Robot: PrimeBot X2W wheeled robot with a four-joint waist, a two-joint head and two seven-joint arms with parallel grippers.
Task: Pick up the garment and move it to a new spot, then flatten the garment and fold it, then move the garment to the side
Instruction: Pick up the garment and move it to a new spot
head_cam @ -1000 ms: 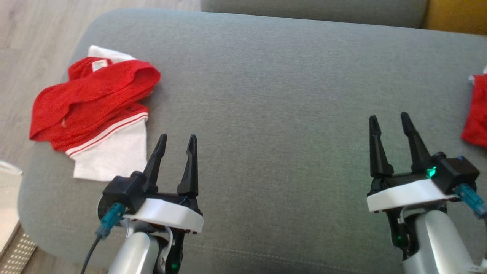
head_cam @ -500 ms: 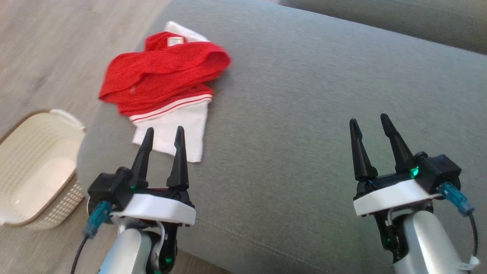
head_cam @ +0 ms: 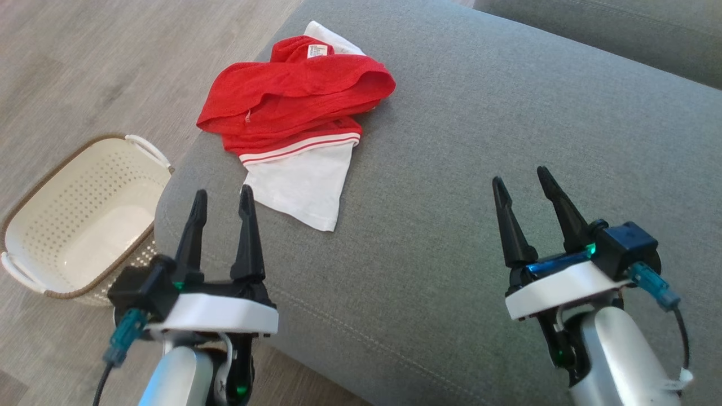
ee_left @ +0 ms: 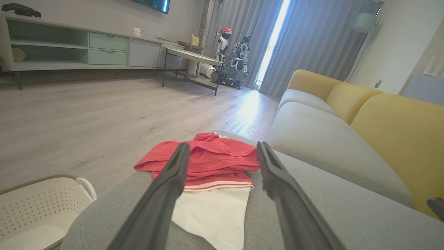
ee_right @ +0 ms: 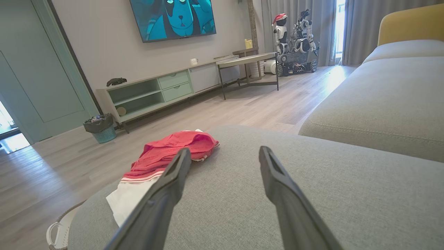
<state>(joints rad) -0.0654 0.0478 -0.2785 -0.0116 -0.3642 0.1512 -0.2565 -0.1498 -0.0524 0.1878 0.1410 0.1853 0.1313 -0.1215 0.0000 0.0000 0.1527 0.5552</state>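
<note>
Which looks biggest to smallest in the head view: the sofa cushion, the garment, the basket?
1. Grey sofa cushion, by far the largest.
2. Red and white garment and white perforated basket: about alike. The basket is on the floor, farther from the camera, so I won't rank them.

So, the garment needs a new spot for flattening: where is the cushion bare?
Bare cushion runs from the garment rightward past the right hand, and ahead of it. Crowded: the left corner, under the garment.
</note>
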